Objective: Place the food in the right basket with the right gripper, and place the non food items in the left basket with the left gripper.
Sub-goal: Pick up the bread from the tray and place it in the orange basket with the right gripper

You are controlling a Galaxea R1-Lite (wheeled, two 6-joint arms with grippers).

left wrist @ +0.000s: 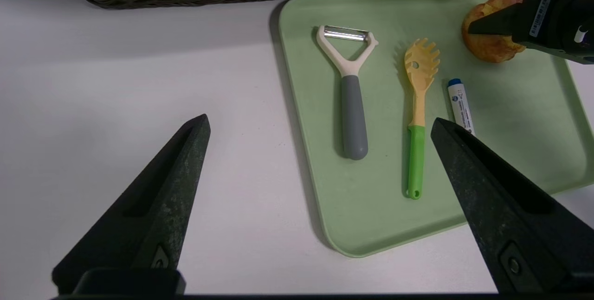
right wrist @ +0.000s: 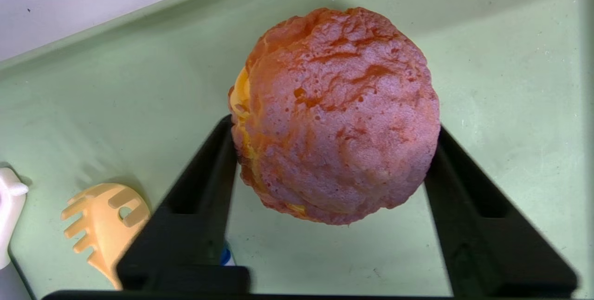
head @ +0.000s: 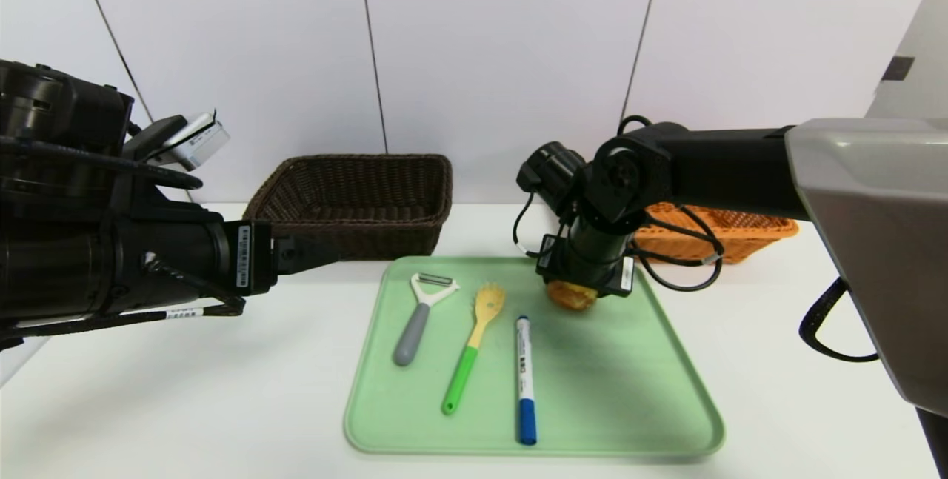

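Right claw [right wrist: 334, 151] clamps bun [right wrist: 336, 114]; marker [head: 524, 379] print unreadable.

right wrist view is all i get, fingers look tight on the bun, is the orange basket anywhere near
Observer: Yes. The orange basket sits just behind the right gripper, beyond the green tray.
Operator: where's the left gripper
Observer: The left gripper is open, hovering over the table beside the tray, in front of the dark basket.
Operator: what else is on the tray
Observer: The peeler, pasta spoon and marker, side by side.
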